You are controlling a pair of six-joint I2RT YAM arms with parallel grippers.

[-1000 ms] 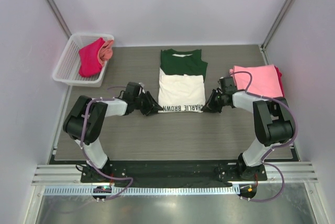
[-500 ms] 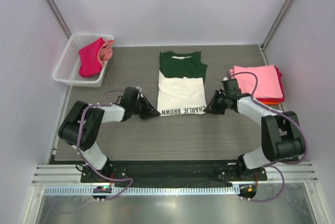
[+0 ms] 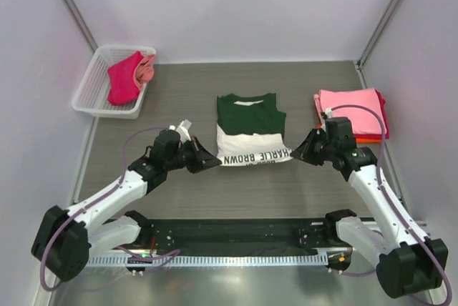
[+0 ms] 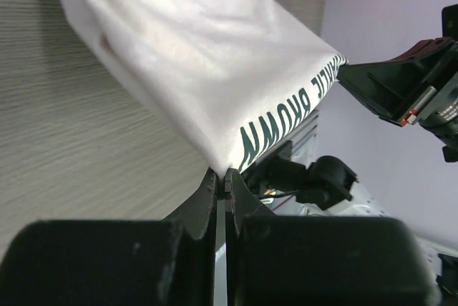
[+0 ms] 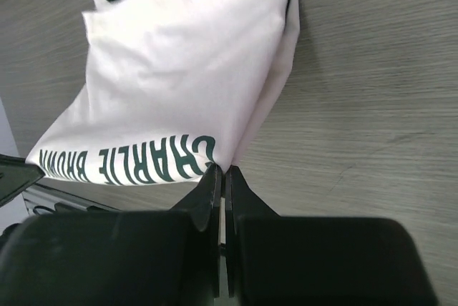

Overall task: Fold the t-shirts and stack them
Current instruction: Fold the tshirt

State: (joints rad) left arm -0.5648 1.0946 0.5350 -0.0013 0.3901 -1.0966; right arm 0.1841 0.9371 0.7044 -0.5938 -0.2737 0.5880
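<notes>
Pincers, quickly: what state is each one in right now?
Left pincer: closed, holding a hem corner of the Charlie Brown t-shirt.
Right pincer: closed, holding the other hem corner.

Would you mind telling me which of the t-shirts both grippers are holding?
The cream and dark green Charlie Brown t-shirt mid-table: the left gripper and right gripper pinch its printed hem corners. The pink stack and basket shirts lie untouched.
</notes>
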